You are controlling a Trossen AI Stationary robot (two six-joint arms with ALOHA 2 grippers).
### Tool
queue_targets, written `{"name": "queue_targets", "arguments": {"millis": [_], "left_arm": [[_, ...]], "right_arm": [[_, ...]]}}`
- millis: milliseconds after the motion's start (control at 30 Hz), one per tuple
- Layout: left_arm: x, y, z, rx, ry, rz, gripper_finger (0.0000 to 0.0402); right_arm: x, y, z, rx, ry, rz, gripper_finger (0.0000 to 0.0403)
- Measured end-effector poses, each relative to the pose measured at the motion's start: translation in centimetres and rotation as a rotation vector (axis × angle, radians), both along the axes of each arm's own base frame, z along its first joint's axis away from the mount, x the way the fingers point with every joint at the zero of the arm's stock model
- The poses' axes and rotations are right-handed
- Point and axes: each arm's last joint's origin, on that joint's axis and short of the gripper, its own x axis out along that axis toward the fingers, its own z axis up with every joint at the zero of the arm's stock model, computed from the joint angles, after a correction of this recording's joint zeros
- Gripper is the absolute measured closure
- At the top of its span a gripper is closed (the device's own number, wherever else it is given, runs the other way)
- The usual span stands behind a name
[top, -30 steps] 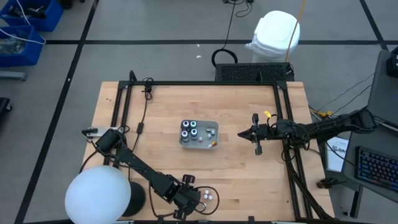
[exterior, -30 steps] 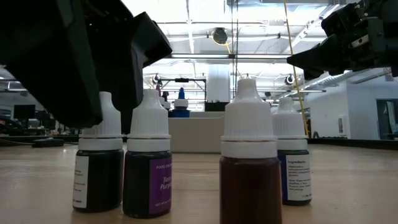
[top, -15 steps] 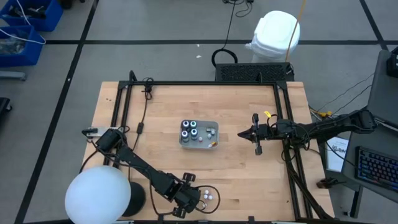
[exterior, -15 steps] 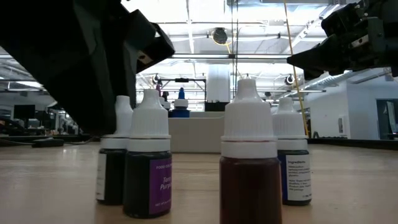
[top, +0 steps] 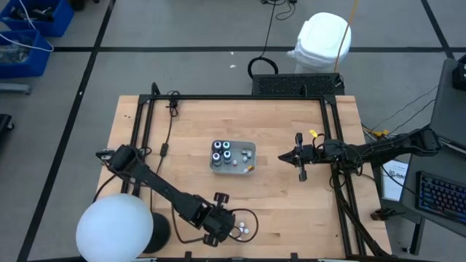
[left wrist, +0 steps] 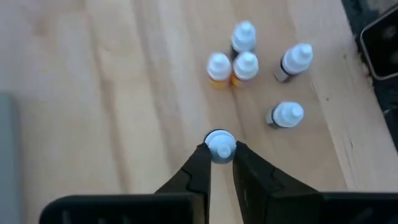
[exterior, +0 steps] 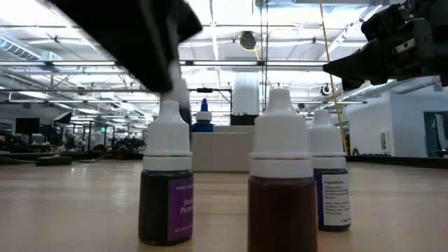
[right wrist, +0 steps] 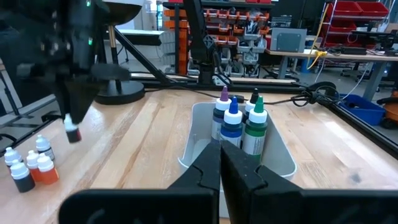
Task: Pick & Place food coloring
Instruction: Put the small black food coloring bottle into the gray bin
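Observation:
My left gripper (left wrist: pixel 219 148) hovers over the table's near edge (top: pixel 218 220), shut on one small white-capped food coloring bottle (right wrist: pixel 72 129). Several more small bottles stand on the wood right below it (left wrist: pixel 245 65) (top: pixel 241 228). In the low view they show as a purple-labelled one (exterior: pixel 166 183), a brown one (exterior: pixel 281 183) and a blue one (exterior: pixel 329 183). A grey tray (top: pixel 248 169) at the table's middle holds taller bottles (right wrist: pixel 236 127). My right gripper (top: pixel 282 157) waits shut to the right of the tray, pointing at it (right wrist: pixel 221 154). My left gripper pinches the small bottle by its white cap (left wrist: pixel 219 138) between the two fingers, coming from above and pointing down. The bottle is lifted clear of the table and hangs upright below the fingers, dark body lowest (right wrist: pixel 74 135).
A white globe lamp (top: pixel 114 230) on a dark base stands at the near left corner. Black frame rails (top: pixel 142 124) and a cable (top: pixel 169 124) run along the table's left, far and right sides. Bare wood lies between the tray and the small bottles.
My left gripper, shut around the leftmost small bottle standing on the table, has risen and drawn slightly toward the far edge. That bottle first slid toward the purple-labelled one, then came up clear of the wood. The other bottles have stayed in place.

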Motion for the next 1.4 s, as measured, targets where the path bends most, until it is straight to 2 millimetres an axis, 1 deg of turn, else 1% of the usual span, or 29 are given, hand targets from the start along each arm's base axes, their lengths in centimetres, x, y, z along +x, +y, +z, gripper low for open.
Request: {"name": "queue_targets", "arguments": {"millis": [100, 200, 333, 467, 600, 767, 967, 1067, 1133, 1200, 1267, 1333, 1400], "left_arm": [[-0.3, 0.7, 2.1, 0.02, -0.064, -0.012, 0.0353], [-0.5, 1.9, 4.4, 0.069, -0.145, 0.005, 0.0345], [0.0, 4.5, 6.7, 0.136, -0.238, 0.087, 0.0345], [1.0, 7.7, 8.0, 0.168, -0.283, 0.115, 0.0344], [2.4, 10.9, 8.1, 0.19, -0.29, 0.117, 0.0341], [3.4, 15.1, 8.1, 0.175, -0.269, 0.168, 0.034], [4.0, 20.3, 8.0, 0.148, -0.237, 0.193, 0.034], [3.9, 22.8, 7.9, 0.095, -0.213, 0.195, 0.034], [3.9, 24.2, 7.4, 0.068, -0.183, 0.187, 0.034], [3.7, 25.2, 6.8, 0.059, -0.136, 0.179, 0.034], [4.0, 25.8, 6.0, 0.058, -0.118, 0.175, 0.0339], [4.0, 26.1, 5.5, 0.066, -0.086, 0.16, 0.0339], [4.4, 26.1, 4.8, 0.084, -0.08, 0.126, 0.0339]], "right_arm": [[0.0, 0.0, 0.0, -0.007, -0.001, 0.001, 0.0399], [0.0, 0.0, 0.0, -0.008, 0.0, 0.001, 0.0399], [0.0, 0.0, 0.0, -0.008, 0.0, 0.001, 0.0399], [0.0, 0.0, 0.0, -0.009, 0.0, 0.002, 0.0399], [0.0, 0.0, 0.0, -0.01, 0.0, 0.002, 0.0399], [0.0, 0.0, 0.0, -0.011, 0.0, 0.002, 0.0399], [0.0, 0.0, -0.1, -0.019, 0.011, 0.002, 0.0399], [0.0, 0.0, -0.1, -0.022, 0.009, 0.002, 0.0399], [0.0, 0.0, -0.1, -0.022, 0.009, 0.002, 0.0399], [0.0, 0.0, -0.1, -0.022, 0.009, 0.002, 0.0399], [0.0, 0.0, -0.1, -0.022, 0.01, 0.001, 0.0399], [0.0, 0.0, -0.1, -0.023, 0.009, 0.001, 0.0399], [0.0, 0.0, -0.1, -0.031, 0.007, 0.0, 0.0399]]}}
